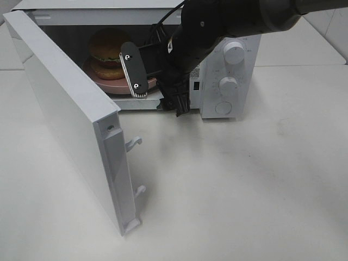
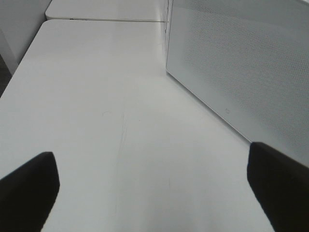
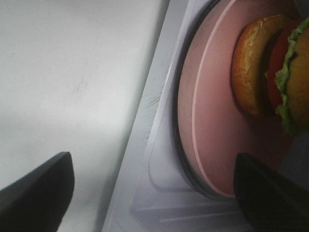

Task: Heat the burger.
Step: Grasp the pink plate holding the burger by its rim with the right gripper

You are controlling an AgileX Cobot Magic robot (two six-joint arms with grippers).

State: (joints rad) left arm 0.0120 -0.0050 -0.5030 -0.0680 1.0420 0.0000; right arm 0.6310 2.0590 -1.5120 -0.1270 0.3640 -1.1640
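We find the burger (image 1: 107, 51) on the pink plate (image 1: 117, 85) inside the microwave (image 1: 109, 16) (door (image 1: 65, 109) not yet shut, heating pending). The right end effector (image 3: 154, 193), at the microwave's mouth, gapes empty; the left end effector (image 2: 154, 188) likewise.

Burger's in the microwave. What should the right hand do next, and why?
Probably draw the right hand back from the microwave: it is open, holding nothing, the burger sits on the pink plate inside, and the door stands open.

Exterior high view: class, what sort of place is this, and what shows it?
Probably a mock kitchen test bench: an open white microwave, a burger on a pink plate inside, a plain white table.
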